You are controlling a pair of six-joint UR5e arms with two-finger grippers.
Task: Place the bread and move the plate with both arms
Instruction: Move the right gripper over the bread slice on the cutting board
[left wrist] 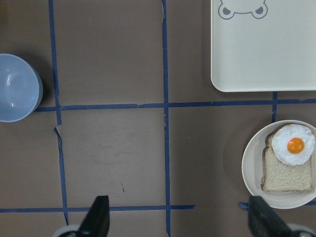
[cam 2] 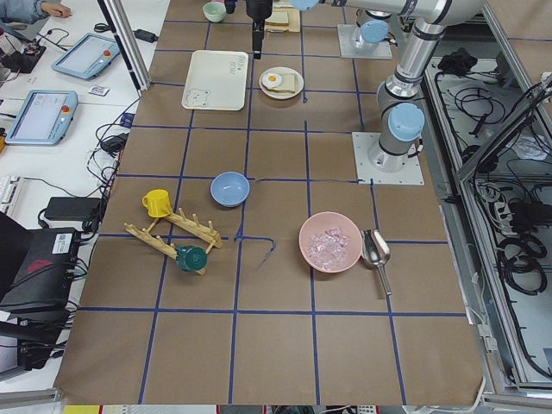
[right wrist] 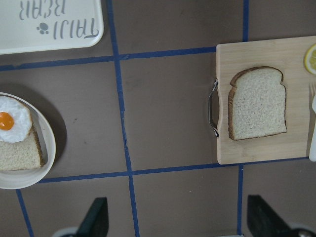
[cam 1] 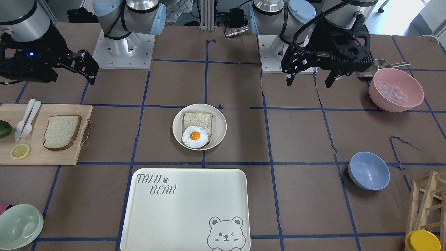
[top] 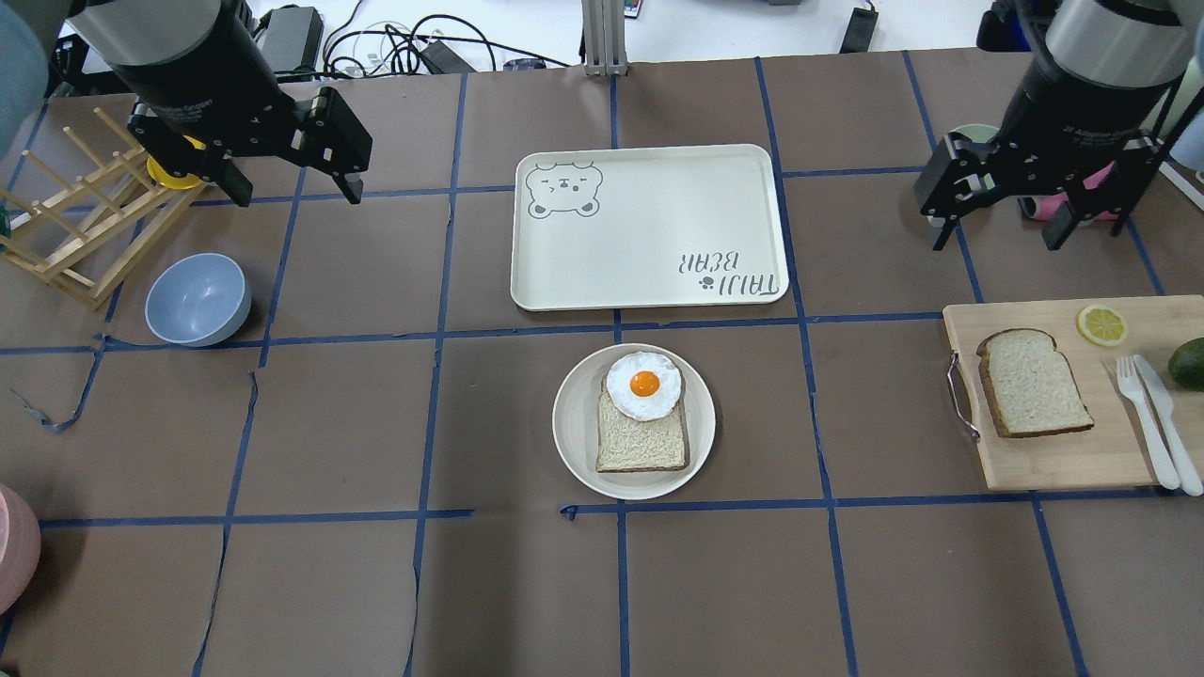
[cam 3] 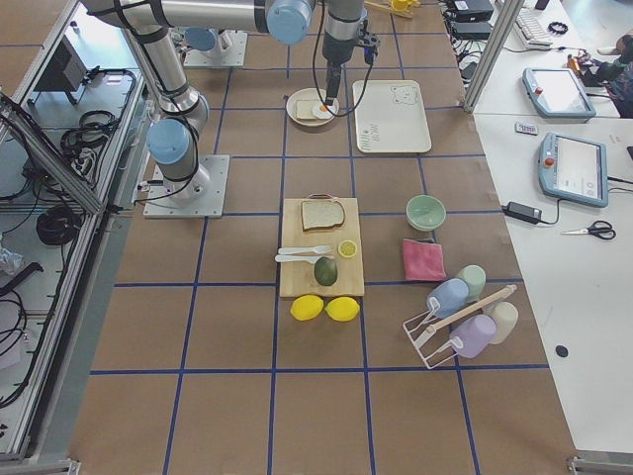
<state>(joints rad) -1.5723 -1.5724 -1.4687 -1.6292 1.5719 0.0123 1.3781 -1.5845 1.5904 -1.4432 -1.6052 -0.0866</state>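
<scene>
The bread (top: 1033, 395), a large dark-crusted slice, lies on a wooden cutting board (top: 1035, 465) at the robot's right; it also shows in the right wrist view (right wrist: 257, 103). The round cream plate (top: 574, 432) sits mid-table and holds a smaller pale slice topped with a fried egg (top: 643, 385). My left gripper (top: 296, 193) hangs open and empty above the table, far left of the plate (left wrist: 249, 170). My right gripper (top: 995, 243) hangs open and empty, above the table just beyond the board's far edge.
A cream bear tray (top: 649, 235) lies just beyond the plate. A blue bowl (top: 198, 299) and a wooden rack (top: 75, 226) stand at the left. A pink bowl (cam 1: 396, 89) and a green bowl (cam 1: 19, 226) stand near the table's edges. A lemon slice (top: 1102, 324), fork (top: 1143, 406) and knife share the board.
</scene>
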